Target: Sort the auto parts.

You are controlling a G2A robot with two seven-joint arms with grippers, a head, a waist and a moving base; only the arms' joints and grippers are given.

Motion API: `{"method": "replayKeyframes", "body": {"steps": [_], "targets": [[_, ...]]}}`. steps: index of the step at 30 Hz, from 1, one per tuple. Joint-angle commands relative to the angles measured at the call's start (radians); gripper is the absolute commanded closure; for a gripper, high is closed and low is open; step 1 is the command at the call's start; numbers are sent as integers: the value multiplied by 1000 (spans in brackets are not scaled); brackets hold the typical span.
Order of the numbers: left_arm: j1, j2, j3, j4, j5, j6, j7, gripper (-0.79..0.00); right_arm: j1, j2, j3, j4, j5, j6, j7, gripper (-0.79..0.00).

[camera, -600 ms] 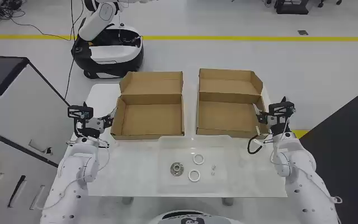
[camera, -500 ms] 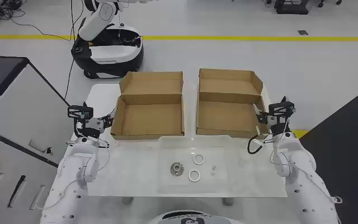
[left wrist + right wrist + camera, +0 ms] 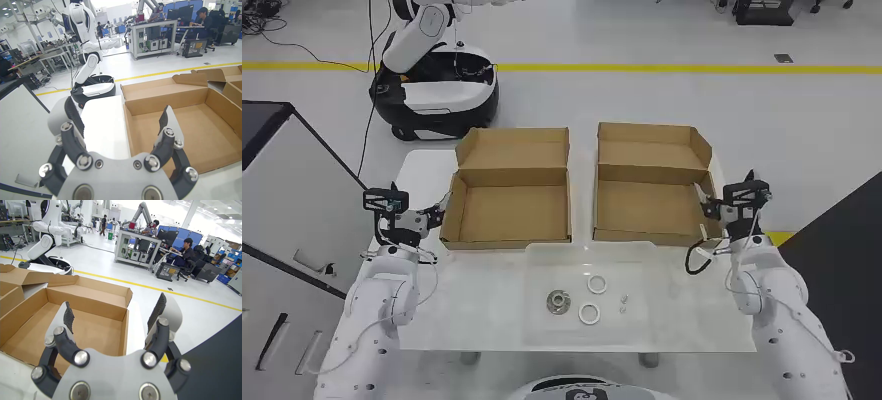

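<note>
right gripper [image 3: 114, 302], splayed and empty, slightly farther forward beside the right cardboard box [image 3: 85, 311]; left gripper [image 3: 117, 105] likewise splayed, unmoved

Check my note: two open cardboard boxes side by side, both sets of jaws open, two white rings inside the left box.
One error: the top view shows the white rings lying on the table in front of the boxes, not inside the left box. Boxes open side by side, jaws open: correct.
</note>
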Motion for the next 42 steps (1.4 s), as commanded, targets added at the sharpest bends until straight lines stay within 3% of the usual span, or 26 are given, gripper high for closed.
{"method": "replayKeyframes", "body": {"steps": [1, 7, 17, 26, 35, 42], "targets": [[0, 0, 0, 0, 0, 0, 0, -785, -4, 2, 10, -27, -12, -23, 2, -785], [0, 0, 0, 0, 0, 0, 0, -785, -17, 14, 62, -147, -36, -166, 94, -785], [0, 0, 0, 0, 0, 0, 0, -785, 26, 43, 152, -301, 7, -522, 335, -785], [0, 0, 0, 0, 0, 0, 0, -785, 124, 68, 126, -374, 88, -761, 610, -785], [0, 0, 0, 0, 0, 0, 0, -785, 233, 94, 26, -419, 192, -907, 904, -785], [0, 0, 0, 0, 0, 0, 0, -785, 262, 153, -132, -427, 152, -882, 931, -785]]}}
